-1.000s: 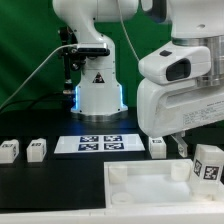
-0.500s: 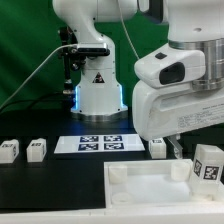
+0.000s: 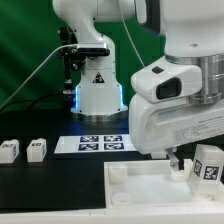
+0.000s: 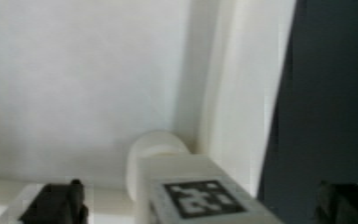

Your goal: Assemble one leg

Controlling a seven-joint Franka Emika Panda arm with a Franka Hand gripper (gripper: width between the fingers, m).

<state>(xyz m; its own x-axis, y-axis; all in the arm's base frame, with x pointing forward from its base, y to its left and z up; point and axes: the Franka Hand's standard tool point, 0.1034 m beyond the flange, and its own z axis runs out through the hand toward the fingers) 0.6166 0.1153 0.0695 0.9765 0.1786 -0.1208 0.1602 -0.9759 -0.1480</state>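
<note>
In the exterior view, the arm's large white wrist fills the exterior view's right side. Its gripper (image 3: 180,160) hangs low over the far edge of the white panel (image 3: 150,182), which lies flat on the black table (image 3: 50,192). From here only a dark bit of one finger shows beneath the white housing, so how wide the fingers stand cannot be told from this view. The leg (image 3: 207,166), a small white block with a black-and-white tag facing the camera, stands upright at the panel's corner on the exterior view's right, just beside the gripper. Two further legs (image 3: 10,150) stand side by side on the table well off to the exterior view's left. The marker board (image 3: 100,143) lies between them and the gripper, in front of the robot base (image 3: 97,95). In the wrist view, the two dark fingers (image 4: 51,203) stand far apart at the picture's edges. The gripper (image 4: 202,205) is spread wide and grips nothing. The leg (image 4: 190,188) sits in the gap between the fingers with its tag showing, and clear space shows on both sides, so neither finger touches it. Behind it lies the white panel (image 4: 87,90), and the black table (image 4: 336,90) runs along the panel's edge.
</note>
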